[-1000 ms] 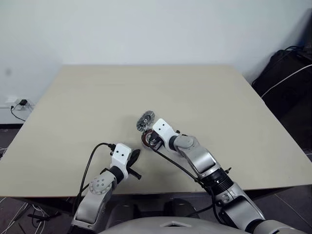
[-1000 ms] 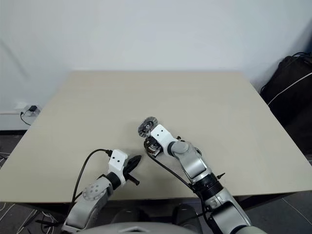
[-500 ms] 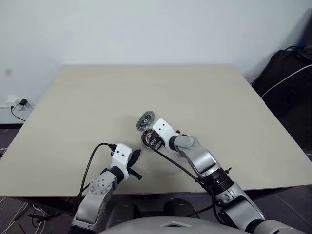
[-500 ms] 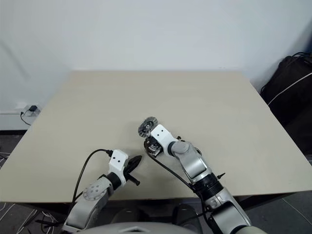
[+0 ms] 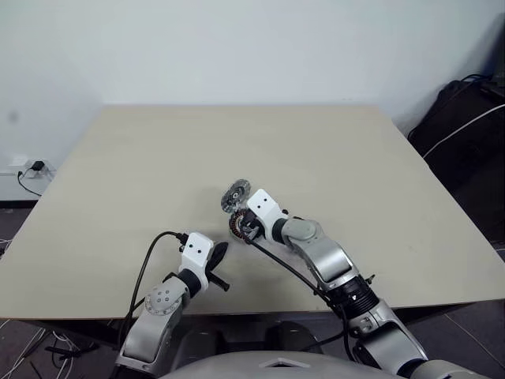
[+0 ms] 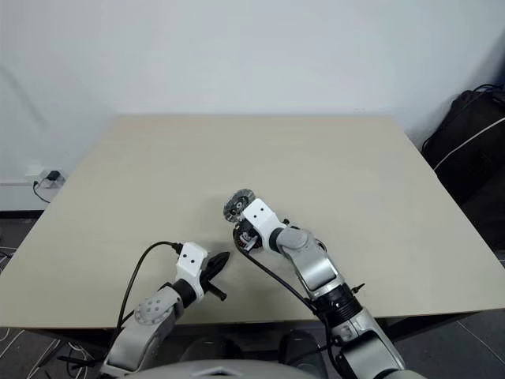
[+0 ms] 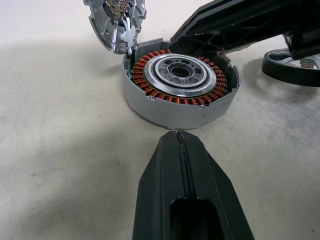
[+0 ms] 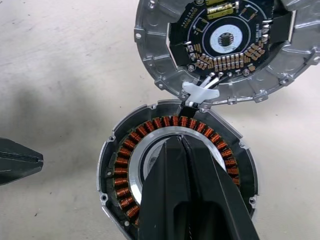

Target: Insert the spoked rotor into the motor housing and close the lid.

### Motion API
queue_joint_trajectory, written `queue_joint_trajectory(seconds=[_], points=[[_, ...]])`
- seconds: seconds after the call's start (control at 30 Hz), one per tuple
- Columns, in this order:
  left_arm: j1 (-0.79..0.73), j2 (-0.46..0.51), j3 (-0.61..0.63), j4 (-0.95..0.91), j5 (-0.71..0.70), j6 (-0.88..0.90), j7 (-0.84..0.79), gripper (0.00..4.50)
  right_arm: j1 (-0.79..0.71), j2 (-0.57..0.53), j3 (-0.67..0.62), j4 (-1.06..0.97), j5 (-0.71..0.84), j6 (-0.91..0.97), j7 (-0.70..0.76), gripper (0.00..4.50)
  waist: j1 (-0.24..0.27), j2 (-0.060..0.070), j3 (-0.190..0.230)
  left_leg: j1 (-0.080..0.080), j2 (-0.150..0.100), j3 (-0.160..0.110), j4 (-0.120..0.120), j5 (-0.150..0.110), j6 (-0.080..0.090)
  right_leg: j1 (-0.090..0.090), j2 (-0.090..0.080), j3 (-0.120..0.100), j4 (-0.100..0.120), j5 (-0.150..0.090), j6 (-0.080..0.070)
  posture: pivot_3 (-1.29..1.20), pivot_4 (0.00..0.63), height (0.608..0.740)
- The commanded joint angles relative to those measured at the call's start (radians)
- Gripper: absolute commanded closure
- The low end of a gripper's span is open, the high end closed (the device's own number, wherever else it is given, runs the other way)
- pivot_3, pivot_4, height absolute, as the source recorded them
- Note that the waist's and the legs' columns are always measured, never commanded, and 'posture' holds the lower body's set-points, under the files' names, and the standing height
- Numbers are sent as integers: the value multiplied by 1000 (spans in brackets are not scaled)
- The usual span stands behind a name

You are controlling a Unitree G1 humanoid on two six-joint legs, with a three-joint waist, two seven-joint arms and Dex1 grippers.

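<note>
Your right pincer [image 8: 186,145], fingers pressed together, hung over the motor housing [image 7: 180,87] centre. The lid [image 8: 227,47] stood open, hinged at the housing's far edge (circuit board facing you). Spoked rotor [image 7: 291,66] lay just beside the housing on the tabletop [image 5: 158,158]. Left pincer [image 7: 177,137], also pressed together, pointed at the housing from nearby.

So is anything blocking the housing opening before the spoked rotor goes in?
Yes. The right pincer, shut, sits over the centre of the motor housing, across its opening. The lid is swung open beside it, clear of the opening. The spoked rotor lies on the table beyond the right pincer.
</note>
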Motion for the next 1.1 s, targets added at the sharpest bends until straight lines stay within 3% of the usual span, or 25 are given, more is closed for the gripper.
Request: queue_joint_trajectory(seconds=[0.03, 0.27, 0.43, 0.6, 0.67, 0.9, 1.1], points=[[-10, -3, -4, -20, 1, -5, 1, 4500, 5, -7, -55, -80, 16, -40, -15, 4449, 1, 0, 0, 0, 0, 0, 0, 0, 0, 0, 0, 0, 0, 0, 0, 0, 0, 740], [-4, 7, -1, -28, -2, 2, -4, 4500, 152, -114, -240, -306, 68, 21, -29, 4449, 11, 1, 1, -1, 0, 0, 0, -1, 2, 0, 0, 0, -1, -1, -1, 0, 0, 740], [1, 12, -2, -34, -7, 11, -9, 4500, 295, -160, -458, -450, 164, 100, -41, 4449, 11, 1, 1, -1, 0, 0, 0, -2, 3, 0, -1, 0, -2, -1, -1, 0, 0, 740], [-11, 18, -7, -31, -10, 26, -25, 4500, 410, -119, -628, -519, 275, 197, -65, 3282, 12, 2, 1, 0, 0, 0, 0, -4, 6, 0, 0, 0, -1, -1, -1, 0, 0, 740], [-18, 19, -7, -26, -10, 29, -30, 4500, 444, -79, -672, -528, 311, 251, -96, 2470, 11, 3, 1, 0, 0, -1, 0, -4, 7, 0, 0, 0, -1, -1, -1, 0, 0, 740], [-19, 24, -6, -19, -10, 31, -38, 4500, 427, 99, -856, -561, 482, 539, -204, 325, 11, 8, 1, 0, 0, -1, 0, -4, 7, 0, 0, 0, -1, -1, -1, 0, 0, 740], [-9, 21, -7, -10, -8, 26, -38, 4500, 326, 210, -1064, -548, 628, 708, -273, 325, 11, 15, 1, 0, 0, -1, 0, -4, 7, 0, 0, 1, -1, -1, -1, 0, 0, 740]])
